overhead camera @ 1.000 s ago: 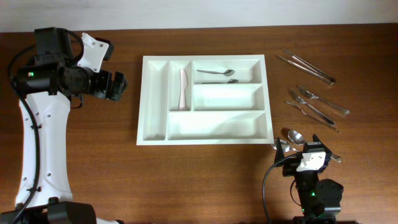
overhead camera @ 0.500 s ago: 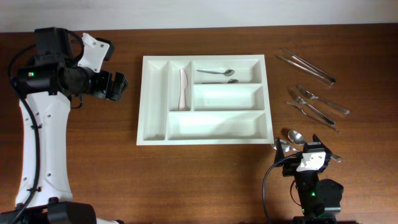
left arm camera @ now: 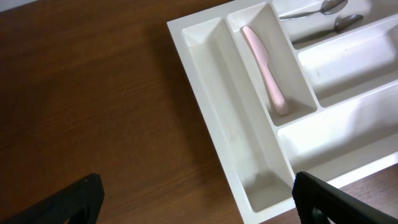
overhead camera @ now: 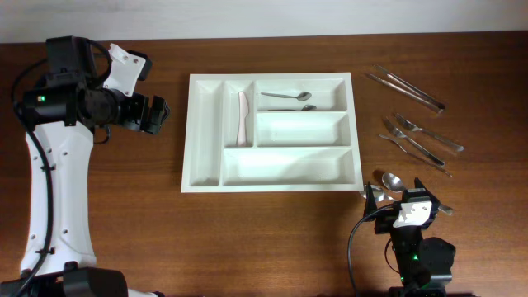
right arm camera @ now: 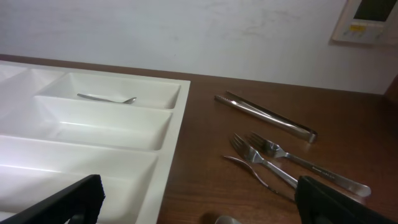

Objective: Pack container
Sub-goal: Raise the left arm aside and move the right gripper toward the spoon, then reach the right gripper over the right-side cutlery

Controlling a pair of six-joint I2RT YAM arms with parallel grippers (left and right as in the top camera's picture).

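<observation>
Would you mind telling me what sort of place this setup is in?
Probably a robotics lab or office bench, not a kitchen: a robot arm at a wooden table, a cutlery tray with loose forks beside it, and a control panel on a plain wall.

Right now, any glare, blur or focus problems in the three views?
Overhead: sharp, evenly lit, mild sheen on the container. Left wrist: pink knife slightly soft, gripper fingers dark and blurred. Right wrist: forks clear, gripper fingers out of focus.
</observation>
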